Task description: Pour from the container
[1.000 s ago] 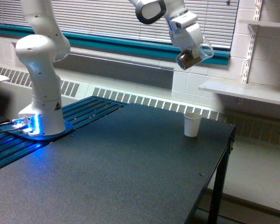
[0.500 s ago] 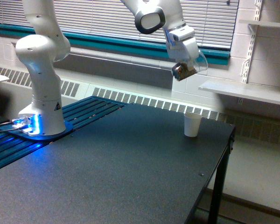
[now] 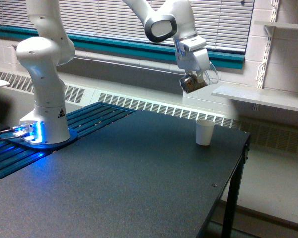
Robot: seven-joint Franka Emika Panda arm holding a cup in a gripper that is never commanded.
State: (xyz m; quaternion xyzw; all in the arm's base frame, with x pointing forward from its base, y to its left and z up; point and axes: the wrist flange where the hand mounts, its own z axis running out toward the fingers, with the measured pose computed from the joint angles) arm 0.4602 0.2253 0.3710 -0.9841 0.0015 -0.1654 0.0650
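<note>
The table [image 3: 139, 183] fills the near half of the scene, dark and matte, its right edge dropping to a black leg at the near right; behind it a long heater grille [image 3: 164, 107] runs along the far wall, with blinds [image 3: 99, 20] and a teal sill above; a white shelf [image 3: 260, 96] juts from the wall at the far right.

On the left stands the arm [image 3: 44, 74], white and bulky, its base planted on a slatted blue strip [image 3: 64, 131] with a blue glow at its foot; the upper links leave the top of the frame and come back in at the top centre, ending in a dark-ringed wrist.

The gripper [image 3: 192, 74] hangs from that wrist, high over the far right part of the table, pointing mostly sideways and tilted a little down; it is clamped on the jar [image 3: 193, 82], which sits between the fingers with a clear wall and brown bits showing inside; the jar is tipped, its dark brown end lower and to the left, its clear end up and to the right.

The cup [image 3: 204, 132], white paper, stands upright on the table near the far right edge; it is below the jar and a touch to the right, well apart from it; the cup's contents cannot be made out.
</note>
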